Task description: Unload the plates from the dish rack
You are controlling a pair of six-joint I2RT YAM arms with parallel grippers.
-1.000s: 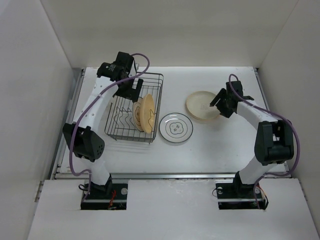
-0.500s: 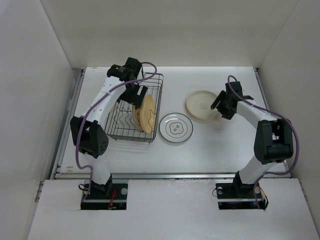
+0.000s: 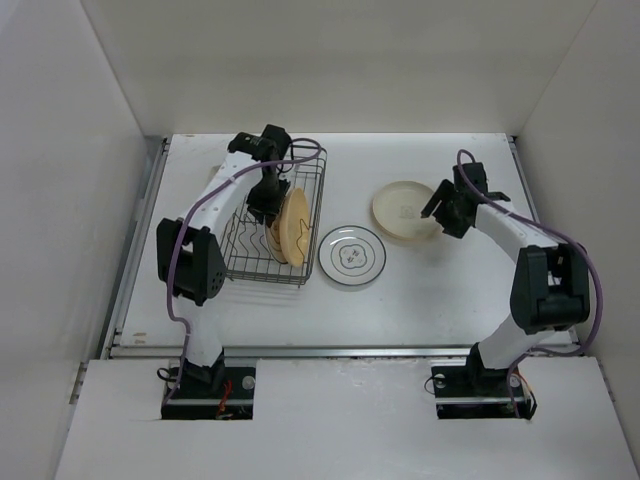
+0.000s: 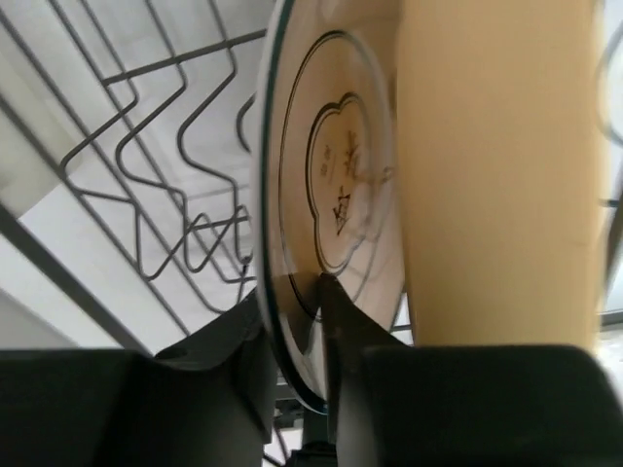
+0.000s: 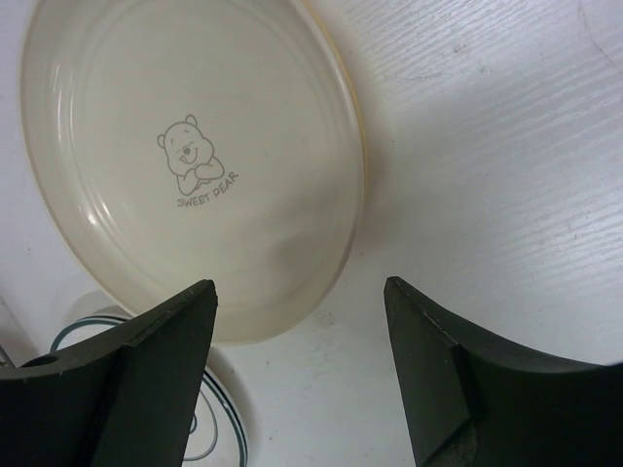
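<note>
The dark wire dish rack (image 3: 240, 258) stands left of centre and holds two upright plates: a tan one (image 3: 295, 228) and a white one with a dark ring (image 3: 272, 232). My left gripper (image 3: 265, 203) reaches down into the rack. In the left wrist view it (image 4: 297, 321) is shut on the rim of the white plate (image 4: 331, 165), and the tan plate (image 4: 496, 175) stands just beside. A white plate (image 3: 352, 255) and a tan bear plate (image 3: 403, 210) lie flat on the table. My right gripper (image 5: 302, 292) hangs open over the bear plate's (image 5: 195, 165) near edge, holding nothing.
Bent divider prongs (image 4: 156, 175) fill the rack's left half. The flat white plate's rim (image 5: 219, 428) lies close beside the bear plate. White walls enclose the table on three sides.
My left gripper has swung right and down into the rack and shut on the white plate's rim. The right arm has not moved.
</note>
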